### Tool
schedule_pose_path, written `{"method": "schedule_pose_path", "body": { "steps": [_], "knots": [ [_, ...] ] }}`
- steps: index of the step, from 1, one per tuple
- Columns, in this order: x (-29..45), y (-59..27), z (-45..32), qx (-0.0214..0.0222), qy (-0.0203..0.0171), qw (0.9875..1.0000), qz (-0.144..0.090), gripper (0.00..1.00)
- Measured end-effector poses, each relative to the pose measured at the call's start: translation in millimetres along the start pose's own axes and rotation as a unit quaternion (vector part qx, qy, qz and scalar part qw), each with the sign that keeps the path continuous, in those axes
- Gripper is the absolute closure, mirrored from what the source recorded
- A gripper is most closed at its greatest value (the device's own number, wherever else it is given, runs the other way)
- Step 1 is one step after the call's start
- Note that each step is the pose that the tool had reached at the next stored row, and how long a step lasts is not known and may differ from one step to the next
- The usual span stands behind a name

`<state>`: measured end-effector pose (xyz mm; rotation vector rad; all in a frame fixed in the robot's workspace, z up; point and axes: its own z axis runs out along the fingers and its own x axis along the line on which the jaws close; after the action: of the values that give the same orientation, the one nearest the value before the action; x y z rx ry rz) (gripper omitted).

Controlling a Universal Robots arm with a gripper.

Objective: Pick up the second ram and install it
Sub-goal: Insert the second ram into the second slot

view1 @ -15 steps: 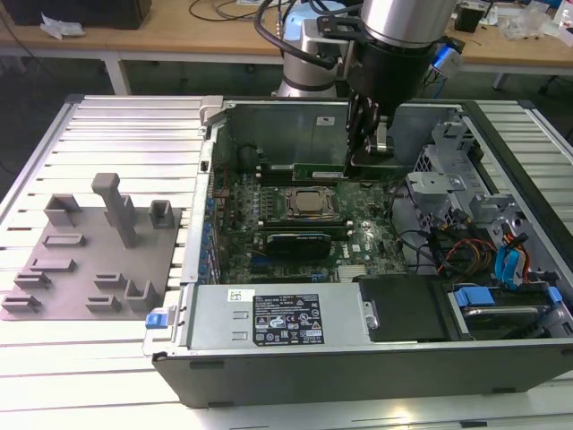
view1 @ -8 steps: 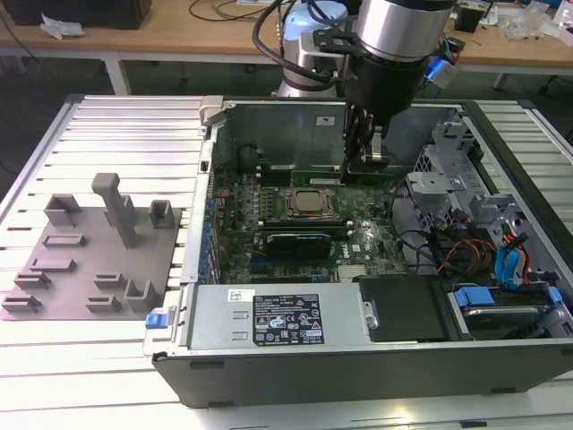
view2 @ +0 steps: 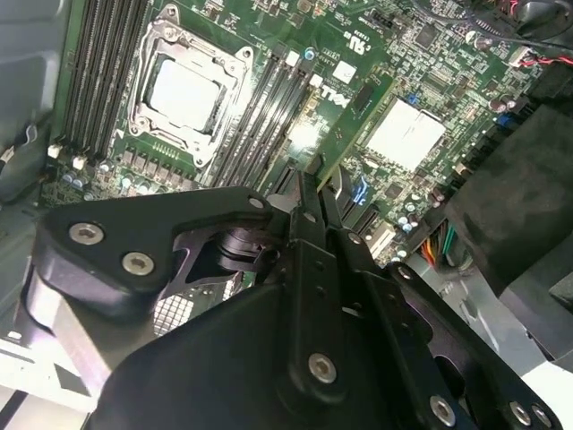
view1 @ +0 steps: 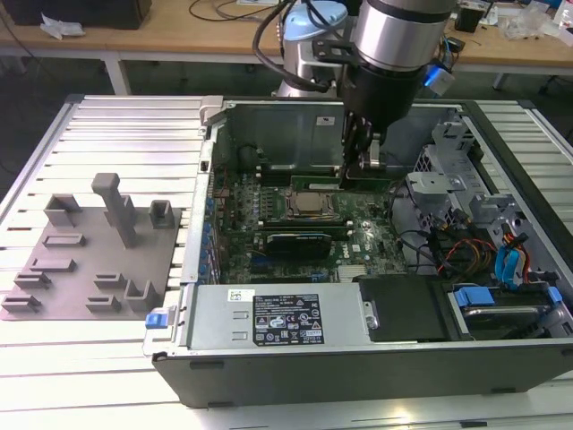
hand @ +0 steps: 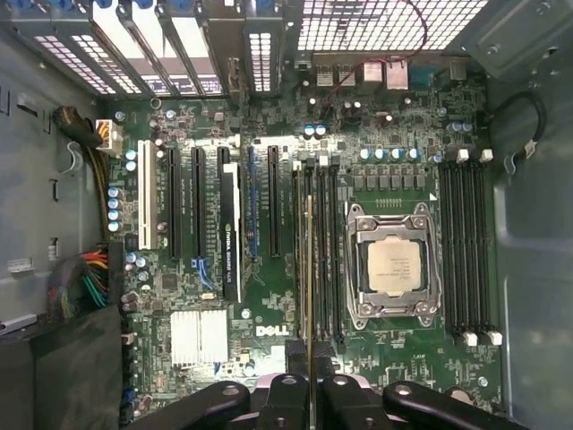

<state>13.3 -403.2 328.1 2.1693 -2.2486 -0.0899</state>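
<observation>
My gripper (view1: 362, 159) is down inside the open computer case, over the motherboard just beside the processor socket (view1: 309, 204). It is shut on the second ram (hand: 310, 287), a thin green stick seen edge-on in the first wrist view and running away from the fingertips (hand: 286, 391). In the second wrist view the ram (view2: 354, 130) sticks out slantwise from the gripper (view2: 313, 193). It lies in line with the black memory slots (hand: 324, 260) next to the socket (hand: 394, 269). Whether it touches a slot I cannot tell.
A grey fixture plate (view1: 89, 260) with upright blocks lies at the exterior view's left, outside the case. A graphics card (view1: 300, 242), drive cage (view1: 448, 193) and power supply (view1: 277, 318) crowd the case. More memory slots (hand: 470, 260) flank the socket's other side.
</observation>
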Motion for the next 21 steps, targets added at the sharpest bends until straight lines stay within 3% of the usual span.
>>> {"method": "schedule_pose_path", "body": {
  "steps": [21],
  "knots": [
    [1.2,-1.7,42.3,0.0000,0.0001,1.0000,0.000,0.89]
  ]
}}
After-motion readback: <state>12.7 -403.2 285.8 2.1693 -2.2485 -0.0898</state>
